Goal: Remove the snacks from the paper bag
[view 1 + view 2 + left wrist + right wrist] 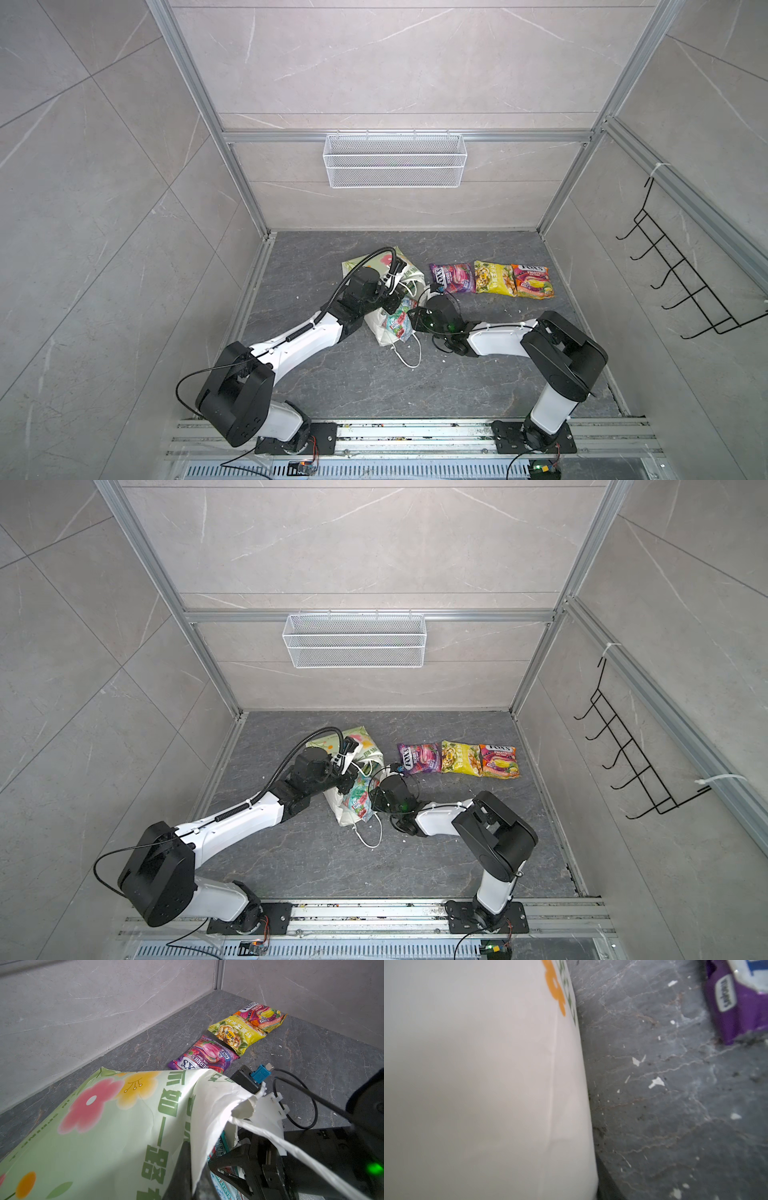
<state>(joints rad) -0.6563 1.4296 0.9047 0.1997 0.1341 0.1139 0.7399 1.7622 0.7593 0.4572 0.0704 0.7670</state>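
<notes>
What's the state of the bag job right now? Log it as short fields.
out on floor: purple packet, yellow packet, red-pink packet, side by side in a row
in bag: teal-red packet, partly showing at the mouth
paper bag: lying on its side
left pincer: shut on the bag's rim
right pincer: at the teal-red packet, grip unclear

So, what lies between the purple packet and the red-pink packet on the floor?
The yellow-green packet, touching the red-pink packet; both top views and the left wrist view show it.
</notes>
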